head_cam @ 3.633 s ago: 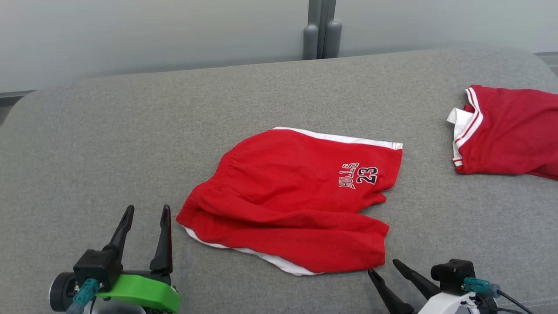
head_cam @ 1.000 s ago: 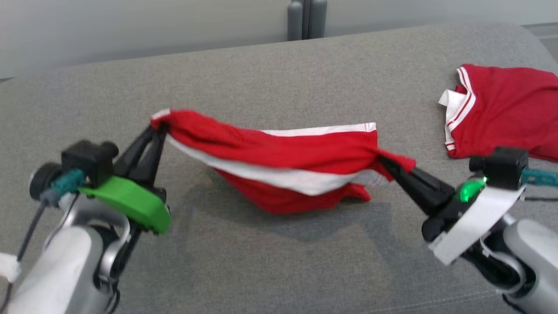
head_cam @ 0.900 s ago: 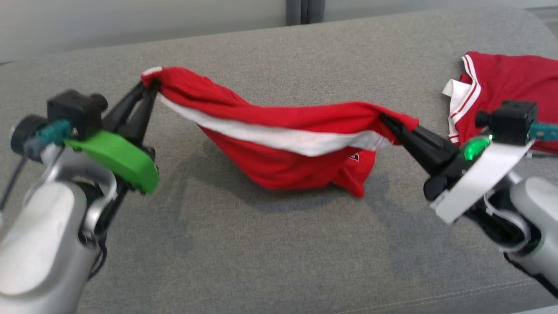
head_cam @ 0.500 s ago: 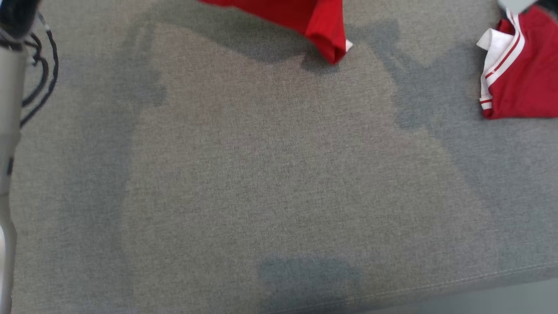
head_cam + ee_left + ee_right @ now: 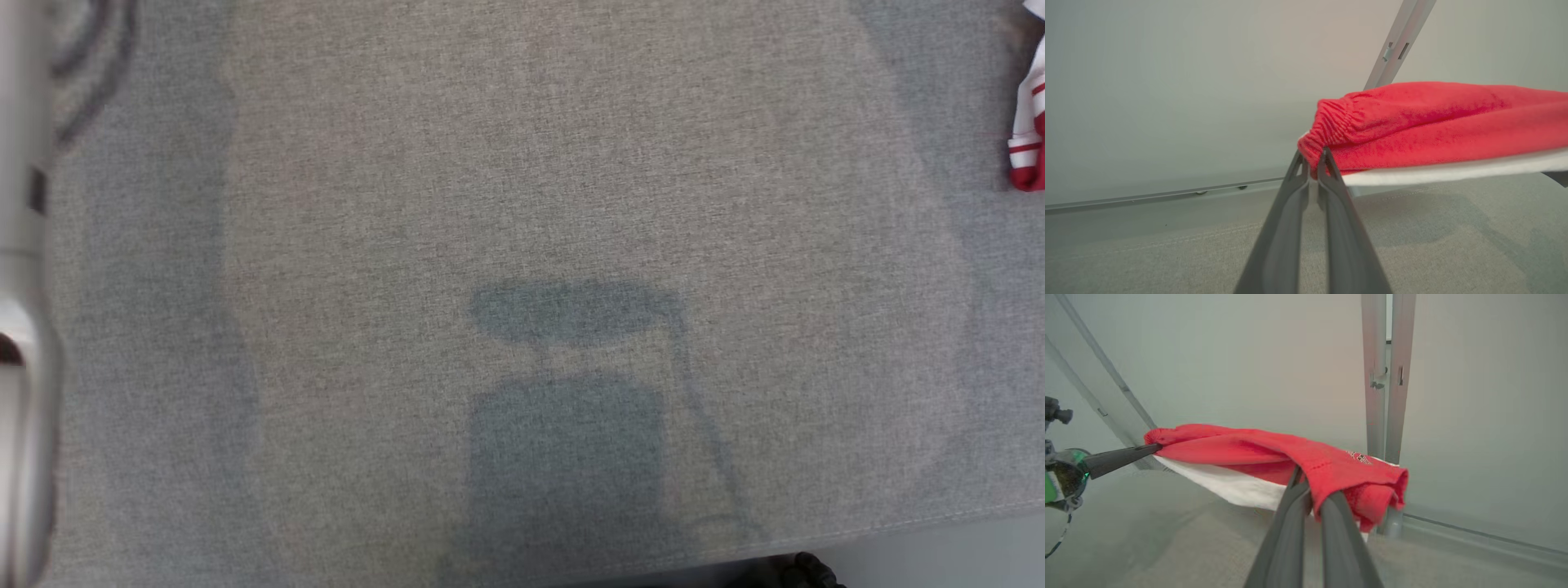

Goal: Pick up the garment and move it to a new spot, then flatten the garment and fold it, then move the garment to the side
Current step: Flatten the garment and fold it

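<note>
The garment (image 5: 1433, 122) is a pair of red shorts with a white side stripe, stretched in the air between my two grippers above the grey cushion (image 5: 522, 204). My left gripper (image 5: 1312, 161) is shut on the gathered elastic waistband corner. In the right wrist view my right gripper (image 5: 1312, 488) is shut on the other end of the garment (image 5: 1241, 449), whose red cloth drapes over the fingertips. That view also has the left gripper (image 5: 1153, 448) pinching the far corner at the left. The cloth sags a little in the middle, with its white stripe underneath.
A second red garment with white trim (image 5: 1030, 122) lies at the cushion's right edge. My pale left forearm (image 5: 20, 327) runs down the left side of the head view. The cushion's front seam (image 5: 898, 531) is near the bottom. A wall with a metal post (image 5: 1388, 375) stands behind.
The head view has swung down toward the cushion's front edge, so the garment and both grippers have passed out of its top. Both grips stay shut on the garment.
</note>
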